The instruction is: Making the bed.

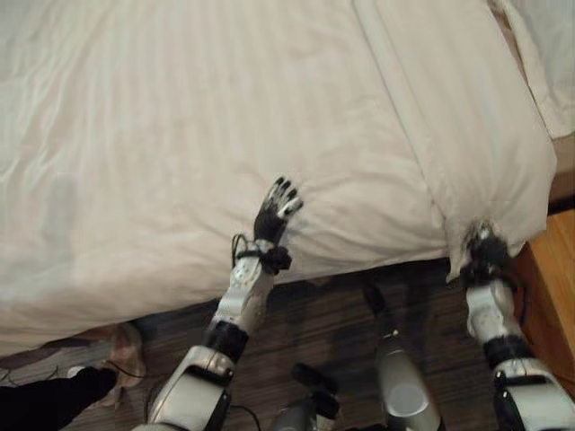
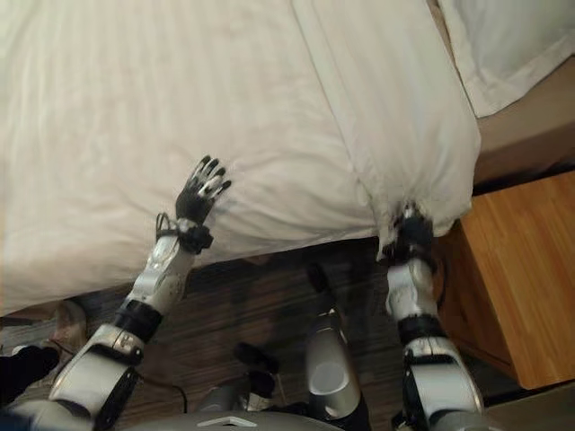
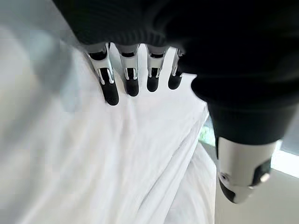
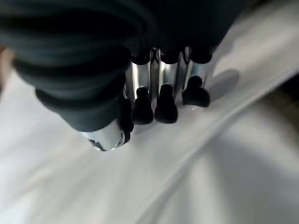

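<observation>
A white striped duvet (image 1: 180, 135) covers the bed and hangs over its near edge. A folded-back band of the duvet (image 1: 440, 117) runs down the right side to a bunched corner. My left hand (image 1: 277, 208) lies open with straight fingers (image 3: 111, 86) spread on the duvet near the bed's edge. My right hand (image 1: 485, 244) is shut on the duvet's corner, where the cloth gathers into creases. In the right wrist view its fingertips (image 4: 165, 108) curl against the thumb and pinch the white cloth (image 4: 196, 168).
A white pillow (image 2: 503, 45) lies at the head of the bed, at the far right. A wooden nightstand (image 2: 521, 278) stands right beside my right arm. Dark wood floor (image 1: 341, 323) runs along the bed. A pale shoe (image 1: 121, 352) and a person's dark-clad limb (image 1: 45, 400) are at the lower left.
</observation>
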